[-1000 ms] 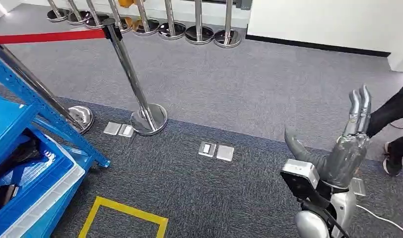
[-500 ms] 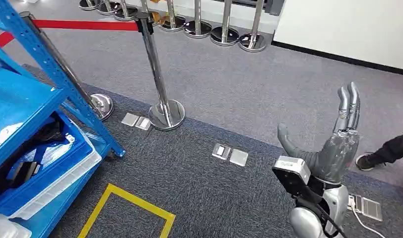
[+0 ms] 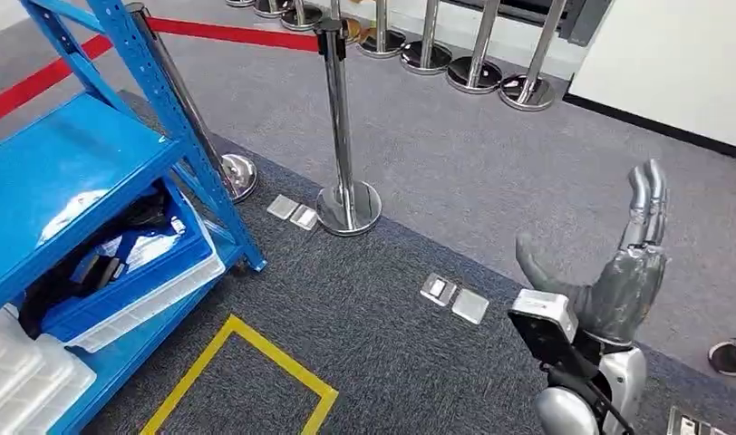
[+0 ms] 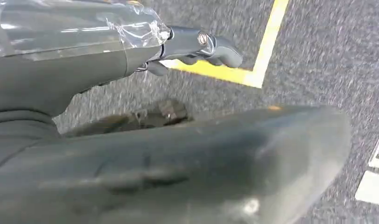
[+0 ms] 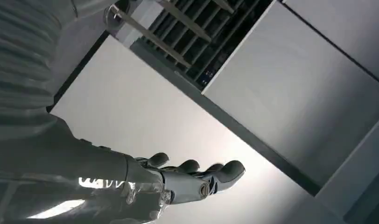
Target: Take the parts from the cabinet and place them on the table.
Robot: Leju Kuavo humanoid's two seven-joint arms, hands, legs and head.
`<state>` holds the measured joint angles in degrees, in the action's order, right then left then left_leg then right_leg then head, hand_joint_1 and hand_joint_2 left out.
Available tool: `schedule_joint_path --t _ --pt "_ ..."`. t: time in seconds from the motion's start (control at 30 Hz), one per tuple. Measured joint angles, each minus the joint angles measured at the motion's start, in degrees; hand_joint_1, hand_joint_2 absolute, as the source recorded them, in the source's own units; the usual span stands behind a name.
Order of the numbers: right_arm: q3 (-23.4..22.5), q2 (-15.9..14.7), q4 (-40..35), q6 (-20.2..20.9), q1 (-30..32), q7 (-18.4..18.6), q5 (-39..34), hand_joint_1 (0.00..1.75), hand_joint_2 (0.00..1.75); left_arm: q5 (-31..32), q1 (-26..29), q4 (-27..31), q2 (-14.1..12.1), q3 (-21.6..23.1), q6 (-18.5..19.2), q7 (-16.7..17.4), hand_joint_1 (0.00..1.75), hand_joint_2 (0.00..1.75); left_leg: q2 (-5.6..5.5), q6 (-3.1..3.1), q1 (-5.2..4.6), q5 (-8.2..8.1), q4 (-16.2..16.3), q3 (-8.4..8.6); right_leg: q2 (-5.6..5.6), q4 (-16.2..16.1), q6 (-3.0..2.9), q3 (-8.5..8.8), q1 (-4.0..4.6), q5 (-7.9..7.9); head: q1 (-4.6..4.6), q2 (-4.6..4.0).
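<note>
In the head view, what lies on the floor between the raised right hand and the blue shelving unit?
Dark carpet with two small metal floor plates lies between the right hand and the blue shelving unit, seen in the head view.

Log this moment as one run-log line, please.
phase: approaching blue cabinet | right hand: raised, open, holds nothing | left hand: hangs over carpet, holds nothing | parts: in blue bin on shelf

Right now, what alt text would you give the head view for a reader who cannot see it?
The robot's right hand is raised, open and empty, over grey carpet. At left stands a blue metal shelf rack holding a blue bin, with a yellow taped square on the floor beside it. Behind are chrome stanchions with a red belt.
</note>
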<state>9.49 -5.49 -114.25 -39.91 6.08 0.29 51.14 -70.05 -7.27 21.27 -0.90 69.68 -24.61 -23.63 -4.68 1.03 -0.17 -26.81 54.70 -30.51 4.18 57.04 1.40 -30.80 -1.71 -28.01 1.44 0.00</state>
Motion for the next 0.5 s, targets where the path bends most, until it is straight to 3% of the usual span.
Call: schedule_joint_path --t 0.03,0.07,0.1,0.13,0.2,0.23,0.27,0.33,0.37,0.4,0.5 --pt "0.4 -0.1 0.2 0.0 -0.1 0.3 -0.6 0.0 1.75 0.2 0.0 0.0 0.0 0.0 0.0 0.1 0.0 0.0 -1.59 -0.87 0.04 0.05 0.4 -0.86 -0.22 -0.8 -0.62 0.26 0.4 -0.35 -0.16 0.0" --pt "1.0 -0.1 0.2 0.0 -0.3 0.4 -0.8 0.0 1.75 0.3 0.3 0.0 -0.1 0.0 0.0 0.2 0.0 0.0 -0.15 -1.69 -0.05 -1.09 1.8 -1.14 -2.35 -1.5 -1.39 0.78 0.1 0.02 -0.29 0.0" --pt "1.1 -0.1 0.2 0.0 -0.3 0.4 -0.9 0.0 1.75 0.3 0.2 0.0 -0.1 0.0 0.1 0.2 0.0 0.0 1.95 -2.07 -0.07 -3.04 5.0 -2.68 -3.03 -1.6 -1.64 0.84 0.11 -0.04 -1.27 0.0" --pt "1.1 -0.1 0.3 0.0 -0.3 0.4 -0.9 0.0 1.75 0.4 0.0 0.0 -0.1 0.0 0.2 0.2 0.0 0.0 3.15 -2.43 0.1 -5.39 9.8 -5.01 -3.92 -1.6 -1.81 0.84 0.24 -0.1 -1.53 0.0" --pt "1.5 -0.1 0.5 0.0 -0.3 0.4 -1.1 0.0 1.75 0.4 0.0 0.0 -0.1 0.0 0.2 0.2 0.0 0.0 3.89 -2.76 0.43 -8.41 18.5 -9.37 -5.52 -1.6 -2.1 0.87 0.39 -0.33 -1.62 0.0" --pt "1.6 -0.1 0.5 0.0 -0.3 0.4 -1.2 0.0 1.75 0.4 0.1 0.0 -0.1 0.0 0.2 0.2 0.0 0.0 3.96 -2.8 0.51 -8.11 19.4 -9.92 -6.12 -1.6 -2.12 0.96 0.4 -0.43 -1.71 0.0" --pt "1.9 -0.1 0.7 0.0 -0.3 0.4 -1.3 0.0 1.75 0.4 0.3 0.0 -0.1 0.0 0.2 0.3 0.0 0.0 4.08 -2.7 0.53 -6.41 17.4 -8.98 -6.8 -1.6 -2.1 1.16 0.4 -0.59 -1.71 0.0" --pt "2.1 -0.1 0.7 0.0 -0.4 0.4 -1.6 0.0 1.75 0.4 0.3 0.0 -0.1 0.0 0.2 0.3 0.0 0.0 5.07 -2.06 0.37 -0.94 7.0 -3.75 -7.95 -1.6 -1.92 1.82 0.4 -1.01 -1.88 0.0" --pt "2.2 -0.1 0.8 0.0 -0.4 0.3 -1.8 0.0 1.75 0.5 0.3 0.0 -0.1 0.0 0.2 0.3 0.0 0.0 7.44 -1.44 -0.03 1.11 1.8 -1.17 -8.4 -1.7 -1.82 2.22 0.41 -1.19 -1.9 0.0" --pt "2.3 -0.1 0.8 0.0 -0.4 0.2 -1.8 0.0 1.75 0.5 0.1 0.0 -0.1 0.0 0.2 0.3 0.0 0.0 9.66 -1.16 -0.67 0.22 0.2 -0.46 -8.83 -1.8 -1.54 2.44 0.65 -1.38 -1.9 0.0" --pt "2.9 -0.3 1.1 0.0 -0.5 0.2 -2.2 0.0 1.75 0.6 0.1 0.0 -0.1 0.0 0.2 0.3 0.0 0.0 7.78 -0.72 -1.05 0.36 0.0 -0.89 -10.23 -2.5 -0.82 2.98 0.52 -1.47 -1.92 0.0"
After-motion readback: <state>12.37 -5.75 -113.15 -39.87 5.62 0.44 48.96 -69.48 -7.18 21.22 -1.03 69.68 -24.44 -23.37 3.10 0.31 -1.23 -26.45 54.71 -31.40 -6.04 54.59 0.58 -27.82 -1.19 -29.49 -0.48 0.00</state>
